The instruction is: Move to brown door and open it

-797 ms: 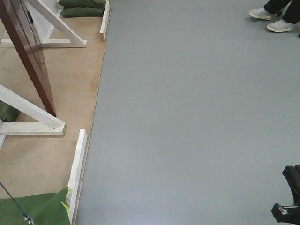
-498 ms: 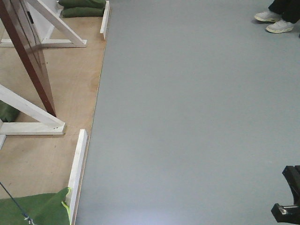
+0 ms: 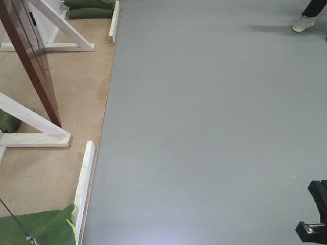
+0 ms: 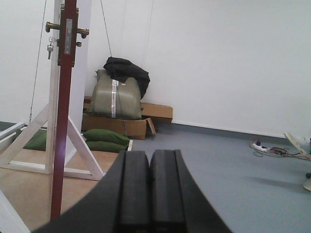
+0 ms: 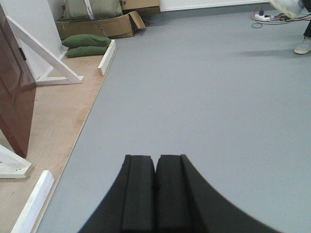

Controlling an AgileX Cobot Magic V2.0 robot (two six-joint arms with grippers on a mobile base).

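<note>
Brown door [image 4: 60, 145]: edge-on, upright on plywood platform [image 3: 76, 102].
Around: white braces [image 3: 36, 125] flank it; green sandbags [image 5: 87, 44] at platform's far edge.
Left tool [image 4: 149, 189]: pads pressed together, empty.
Right tool [image 5: 155, 189]: likewise.

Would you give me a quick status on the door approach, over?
Left gripper shut, empty. Right gripper shut, empty. Brown door front-left, no gripper on it. White brace beside its base.
</note>
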